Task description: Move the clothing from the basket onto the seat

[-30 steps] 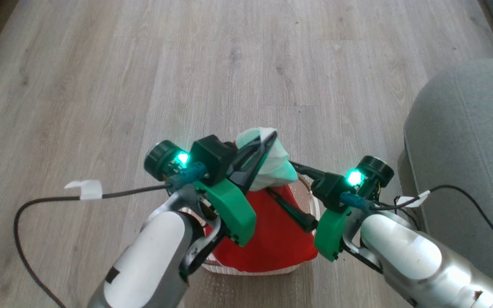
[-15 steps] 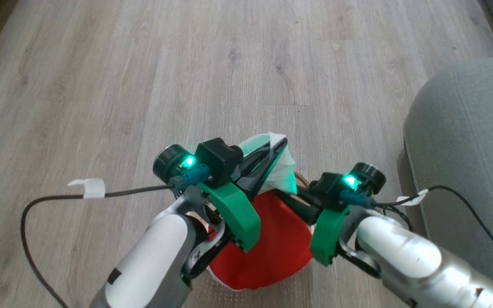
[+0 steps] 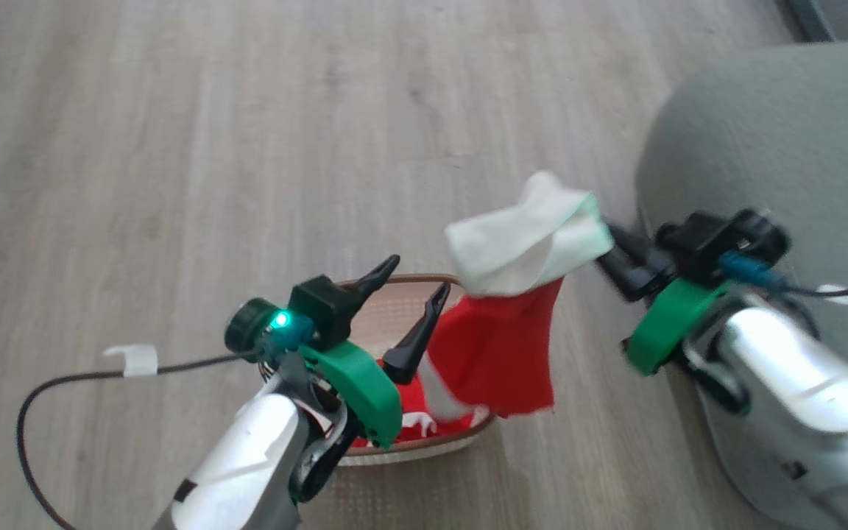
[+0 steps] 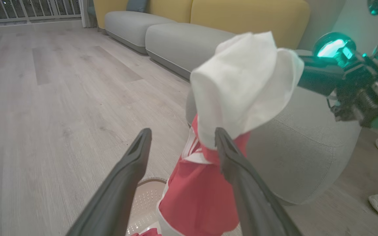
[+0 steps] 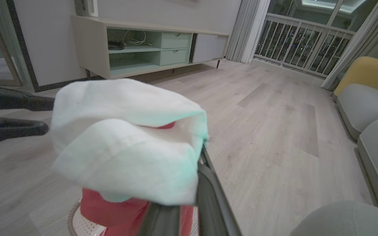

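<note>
Above the perforated, brown-rimmed basket (image 3: 365,458), the right gripper (image 3: 608,239) pinches crumpled white cloth (image 3: 523,243), limp red cloth (image 3: 501,346) hanging lengthwise downward; the left gripper (image 3: 419,274) gapes empty.

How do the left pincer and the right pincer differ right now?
The left pincer stands open and empty; the right pincer is shut on the clothing, a white piece with red fabric hanging below it. The left pincer is above the basket; the right pincer is off to the basket's right, close to the seat. Both have two long dark fingers.
</note>
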Motion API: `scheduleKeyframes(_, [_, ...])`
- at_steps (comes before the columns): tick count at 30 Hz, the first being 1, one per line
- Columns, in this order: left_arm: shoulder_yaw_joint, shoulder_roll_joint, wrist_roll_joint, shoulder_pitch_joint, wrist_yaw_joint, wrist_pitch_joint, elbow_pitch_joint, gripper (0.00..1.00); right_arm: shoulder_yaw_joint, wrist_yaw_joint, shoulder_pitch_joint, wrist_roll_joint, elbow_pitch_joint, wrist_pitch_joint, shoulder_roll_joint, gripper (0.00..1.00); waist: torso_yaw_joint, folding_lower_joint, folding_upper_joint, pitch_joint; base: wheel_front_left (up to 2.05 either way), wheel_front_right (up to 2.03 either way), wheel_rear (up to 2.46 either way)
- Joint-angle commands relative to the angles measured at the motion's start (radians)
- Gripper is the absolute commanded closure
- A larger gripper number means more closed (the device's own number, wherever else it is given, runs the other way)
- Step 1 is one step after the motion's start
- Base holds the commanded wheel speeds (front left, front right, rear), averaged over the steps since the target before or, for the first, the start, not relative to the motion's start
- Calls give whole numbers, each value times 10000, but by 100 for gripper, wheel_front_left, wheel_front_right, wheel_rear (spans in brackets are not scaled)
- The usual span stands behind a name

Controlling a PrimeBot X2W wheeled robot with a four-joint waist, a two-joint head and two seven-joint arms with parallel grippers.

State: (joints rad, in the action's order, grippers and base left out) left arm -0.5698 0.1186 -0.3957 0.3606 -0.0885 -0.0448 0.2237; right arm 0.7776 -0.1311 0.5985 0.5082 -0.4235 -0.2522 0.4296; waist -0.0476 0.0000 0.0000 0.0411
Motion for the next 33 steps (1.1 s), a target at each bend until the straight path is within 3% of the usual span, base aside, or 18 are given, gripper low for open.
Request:
scheduleKeyframes(1, [223, -4, 91, 380, -42, -376, -110, 0, -407, 4, 56, -113, 474, -95, 299, 100, -550, 0, 0, 224, 0, 0, 0])
scheduleKeyframes(14, [-767, -485, 258, 827, -241, -1809, 1386, 0, -1820, 4, -234, -323, 1266, -95, 1116, 100, -3041, 0, 0, 912, 0, 0, 0])
scheduleKeyframes(24, [-1188, -612, -5, 954, -291, -2004, 1614, 0, -2313, 4, -624, -387, 1392, -95, 1218, 100, -3864, 0, 0, 1058, 0, 0, 0])
scheduleKeyframes(33, [-1410, -625, -21, 1265, -252, -2012, 1586, 0, -3203, 4, -665, -305, 1494, -95, 1159, 100, -3759, 0, 0, 1640, 0, 0, 0])
